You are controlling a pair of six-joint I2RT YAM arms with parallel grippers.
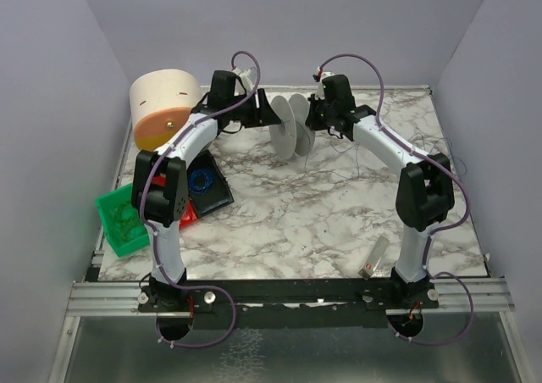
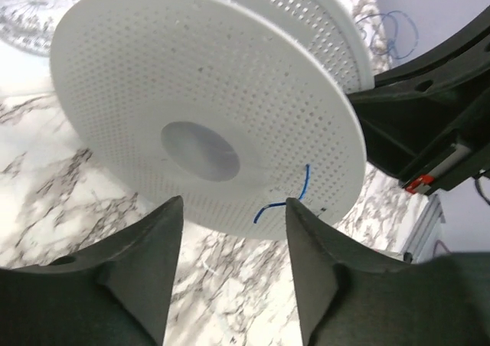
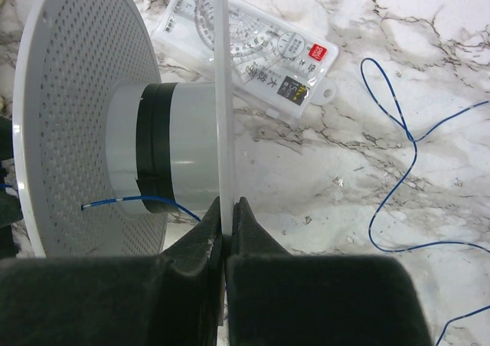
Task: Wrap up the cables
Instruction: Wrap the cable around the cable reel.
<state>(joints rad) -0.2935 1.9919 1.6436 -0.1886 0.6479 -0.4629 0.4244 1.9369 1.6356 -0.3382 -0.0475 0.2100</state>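
Note:
A white spool with two perforated flanges stands on edge at the back of the marble table. My right gripper is shut on the rim of its right flange. The cable is a very thin blue wire: one stretch runs along the hub, and the rest lies in loose loops on the table to the right. Its short end pokes out through the left flange. My left gripper is open just in front of that flange, its right fingertip beside the wire end, holding nothing.
A beige roll lies at the back left. A green bin and a black tray holding a blue coil sit at the left. A clear ruler case lies behind the spool. A small clear tube rests near the right arm's base.

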